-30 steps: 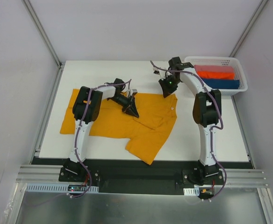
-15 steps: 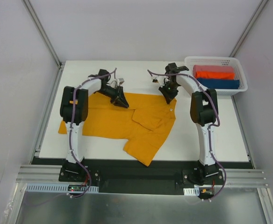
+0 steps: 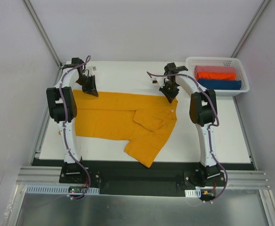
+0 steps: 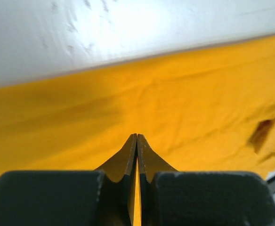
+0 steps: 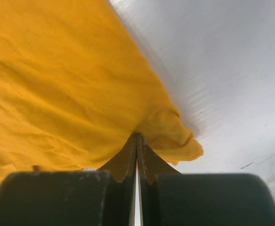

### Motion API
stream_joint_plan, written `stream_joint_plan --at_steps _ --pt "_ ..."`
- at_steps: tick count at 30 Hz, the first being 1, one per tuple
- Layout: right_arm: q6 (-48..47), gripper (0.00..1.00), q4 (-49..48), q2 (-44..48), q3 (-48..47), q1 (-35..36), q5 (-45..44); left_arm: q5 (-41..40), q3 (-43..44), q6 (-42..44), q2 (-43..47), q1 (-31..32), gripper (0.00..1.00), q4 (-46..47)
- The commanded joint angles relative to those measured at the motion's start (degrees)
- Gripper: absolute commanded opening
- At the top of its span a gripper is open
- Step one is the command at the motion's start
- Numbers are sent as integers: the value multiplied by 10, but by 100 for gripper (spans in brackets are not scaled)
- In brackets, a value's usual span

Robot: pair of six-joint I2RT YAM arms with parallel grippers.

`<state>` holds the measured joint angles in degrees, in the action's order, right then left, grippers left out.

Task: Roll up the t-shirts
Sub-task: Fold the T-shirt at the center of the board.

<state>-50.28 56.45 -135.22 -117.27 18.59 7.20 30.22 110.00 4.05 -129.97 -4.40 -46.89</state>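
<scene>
From above, the shirt lies spread on the counter, with the left tool and right tool at its far edge. Left wrist: jaws closed, empty above the flat cloth. Right wrist: jaws clamped on a bunched corner. Best to draw both tools apart evenly and low, flattening that edge before rolling.

Your left gripper and right gripper both have jaws pressed together, only the right one pinching the t-shirt at its tips; left arm and right arm stretch far forward.
</scene>
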Motion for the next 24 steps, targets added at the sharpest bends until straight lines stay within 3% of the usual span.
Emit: stream_joint_plan --at_steps 1,10,18,21,24 --pt "-22 1 20 -25 -43 0 -48 -69 45 44 -49 1 0 -52" --pt "-46 1 -7 -82 -110 -6 -104 -65 109 6 -128 3 2 -42" --pt "-84 1 -159 -95 -100 -14 -165 -41 229 -9 -179 5 11 -17" --pt "-71 1 -168 -65 -117 -23 -124 8 225 -3 -151 6 20 -18" --pt "-58 12 -201 49 -78 -29 -40 48 182 -13 -65 6 30 -19"
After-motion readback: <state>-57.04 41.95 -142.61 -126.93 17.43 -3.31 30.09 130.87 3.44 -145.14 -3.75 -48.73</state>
